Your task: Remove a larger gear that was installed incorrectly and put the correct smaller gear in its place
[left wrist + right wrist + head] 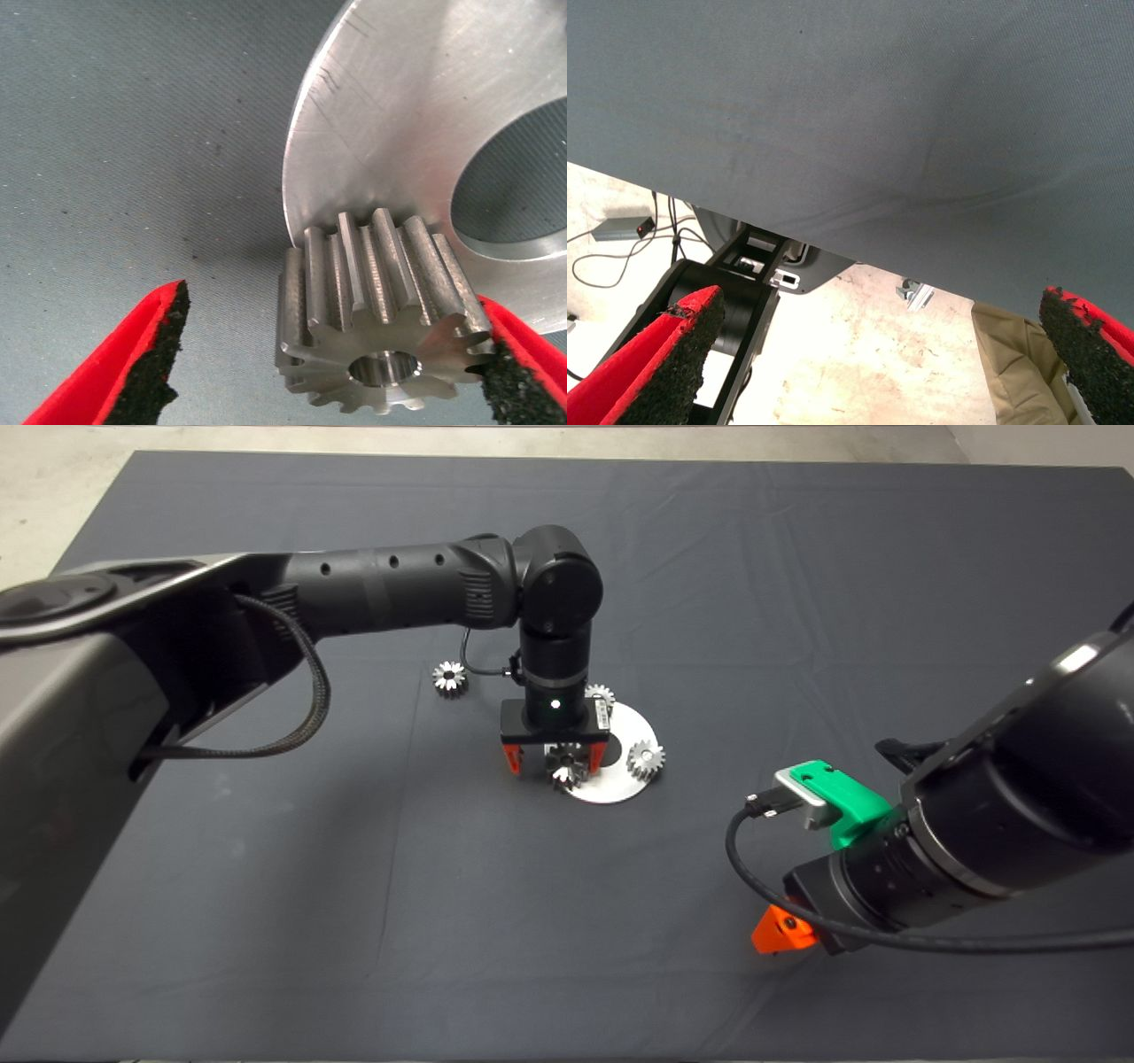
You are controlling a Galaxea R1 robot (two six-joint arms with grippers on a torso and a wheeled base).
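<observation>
Near the centre of the head view, our left gripper (555, 761) points straight down over the near-left rim of a round steel plate (620, 779) lying on the dark mat (797, 602). Its red fingers (133, 363) stand spread apart around the larger gear (564, 765), which sits at the plate's edge; in the left wrist view one pad is right at the gear's teeth while the other stands clear of it, so the gear (376, 319) is straddled, not clamped. A smaller gear (646, 760) stands on the right side of the plate, another (601, 693) peeks out behind the wrist at the plate's far edge, and a third (449, 677) lies alone on the mat to the upper left of the plate. Our right gripper (780, 934) waits at the lower right, well apart from the plate, its fingers (664, 363) spread wide with nothing between them.
</observation>
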